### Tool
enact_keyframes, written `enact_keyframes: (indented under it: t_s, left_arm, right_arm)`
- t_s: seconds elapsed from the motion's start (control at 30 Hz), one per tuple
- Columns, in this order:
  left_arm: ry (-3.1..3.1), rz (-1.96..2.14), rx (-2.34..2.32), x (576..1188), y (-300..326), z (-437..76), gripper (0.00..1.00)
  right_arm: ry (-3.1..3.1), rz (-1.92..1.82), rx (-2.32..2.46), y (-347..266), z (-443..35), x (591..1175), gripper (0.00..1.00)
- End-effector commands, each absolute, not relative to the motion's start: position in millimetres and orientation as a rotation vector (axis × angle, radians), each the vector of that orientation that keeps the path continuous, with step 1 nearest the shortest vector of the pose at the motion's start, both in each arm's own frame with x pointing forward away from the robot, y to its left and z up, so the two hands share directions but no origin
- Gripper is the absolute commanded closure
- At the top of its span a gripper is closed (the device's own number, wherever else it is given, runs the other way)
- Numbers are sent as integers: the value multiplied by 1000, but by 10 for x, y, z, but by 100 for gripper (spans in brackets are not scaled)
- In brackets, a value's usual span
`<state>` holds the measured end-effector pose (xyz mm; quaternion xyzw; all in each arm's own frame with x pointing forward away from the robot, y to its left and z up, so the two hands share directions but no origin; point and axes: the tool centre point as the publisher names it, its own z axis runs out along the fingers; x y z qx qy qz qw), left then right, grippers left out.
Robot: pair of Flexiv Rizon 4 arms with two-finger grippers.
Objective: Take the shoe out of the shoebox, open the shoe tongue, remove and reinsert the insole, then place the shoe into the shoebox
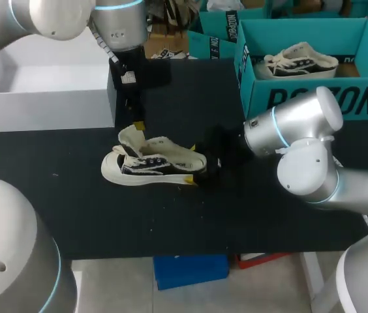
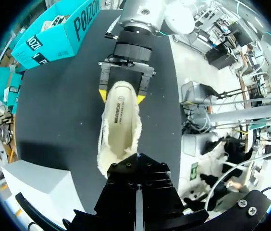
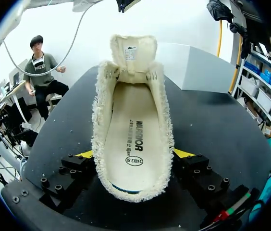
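Note:
A cream fleece-lined shoe [image 1: 151, 164] with dark side panels lies on the black table [image 1: 73, 208], toe toward my left arm. Its tongue [image 3: 132, 52] stands folded up and open. The insole [image 3: 133, 130] lies flat inside the shoe [image 2: 120, 125]. My right gripper [image 1: 192, 164] grips the heel, one yellow-tipped finger [image 3: 182, 153] pressed to each side of it. That same gripper [image 2: 121, 96] shows in the left wrist view, astride the heel. My left gripper [image 1: 137, 124] hangs shut just above the tongue, with nothing seen between its fingers [image 2: 138, 192].
The teal shoebox [image 1: 301, 98] stands at the back right with a second shoe [image 1: 298, 62] inside it. A white box [image 1: 40, 98] sits at the back left, close behind my left gripper. More teal boxes stand behind.

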<state>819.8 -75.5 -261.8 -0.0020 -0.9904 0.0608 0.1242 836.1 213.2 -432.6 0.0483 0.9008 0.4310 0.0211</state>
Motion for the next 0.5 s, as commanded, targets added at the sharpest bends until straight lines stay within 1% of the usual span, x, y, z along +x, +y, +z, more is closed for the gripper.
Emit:
enact_keyframes:
  t_s: [0.03,0.27,0.5]
  left_arm:
    - [-2935,337,-7,8156,-741,-2721,100]
    - [-2949,341,10,8268,-808,-2787,100]
    - [-2935,322,5,8323,-882,-2973,100]
  right_arm:
    - [2794,1337,151,2127,-4326,8368,100]
    - [2794,1337,151,2127,-4326,8368,100]
    - [2794,1337,151,2127,-4326,8368,100]
